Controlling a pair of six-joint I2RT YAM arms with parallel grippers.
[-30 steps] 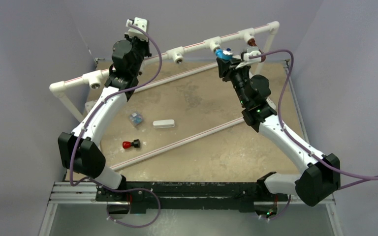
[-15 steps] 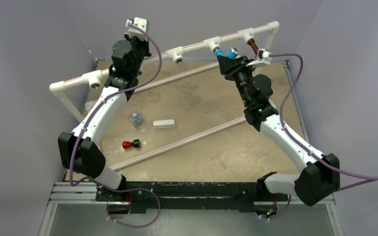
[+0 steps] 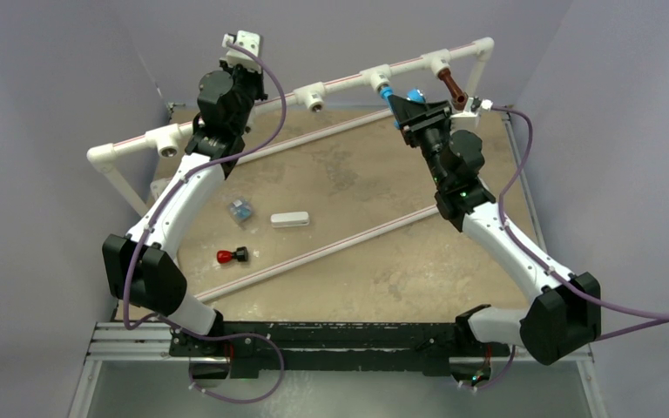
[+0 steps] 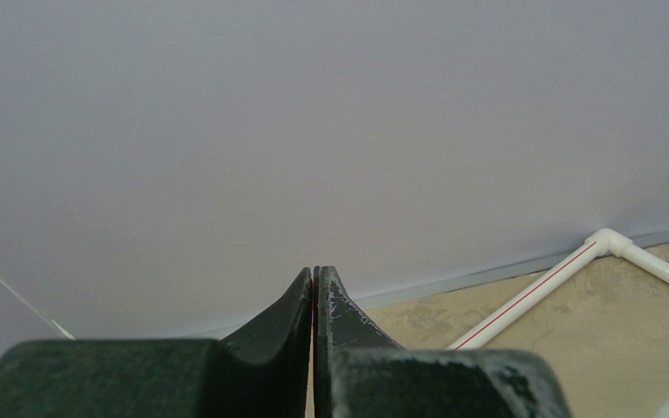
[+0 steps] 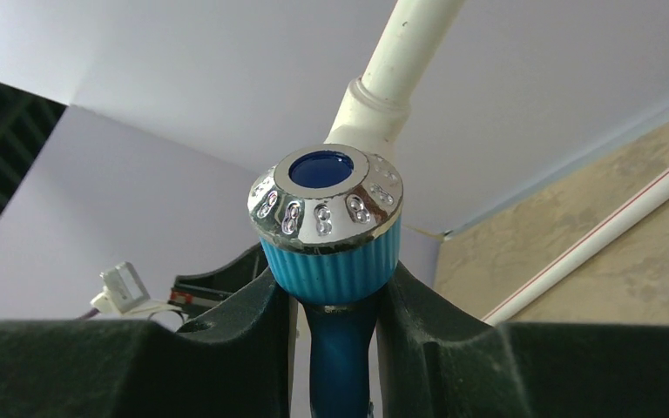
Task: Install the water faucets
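Blue plastic, bright and ribbed around its cap, forms the blue faucet (image 5: 329, 257). The cap's end carries a shiny silvery collar dotted with small dimples, and a dark blue disc sits in the middle of that collar. A narrower blue stem runs down from the cap. Seen from above, this faucet is right of the middle of the white pipe frame (image 3: 340, 81), with a blue part right at the mouth of a tee fitting (image 3: 376, 78). Whether it is seated there cannot be told. Just to its right, the brown faucet (image 3: 449, 85) slants down out of the end tee (image 3: 440, 62), dark brown with a small knobbed tip.

The right hand (image 5: 335, 296) is clamped on the blue faucet. Its two dark fingers press the stem from either side just under the ribbed cap, so the jaws stand only narrowly apart. The left hand (image 4: 314, 292) has its fingers pressed together with nothing between them. It is up by the far left stretch of the pipe frame and points toward the wall.

The bench (image 3: 357, 196) is tan and mottled. On its left half lie a small white block (image 3: 289, 219), a red-and-black piece (image 3: 231, 255) and a small bluish piece (image 3: 241, 210), each apart from the others. Two thin white rods marked with a red line, the near rod (image 3: 340, 247) and the far rod (image 3: 314, 137), lie slantwise across it. Pale lilac-grey walls close in the bench on the left, the far side and the right.
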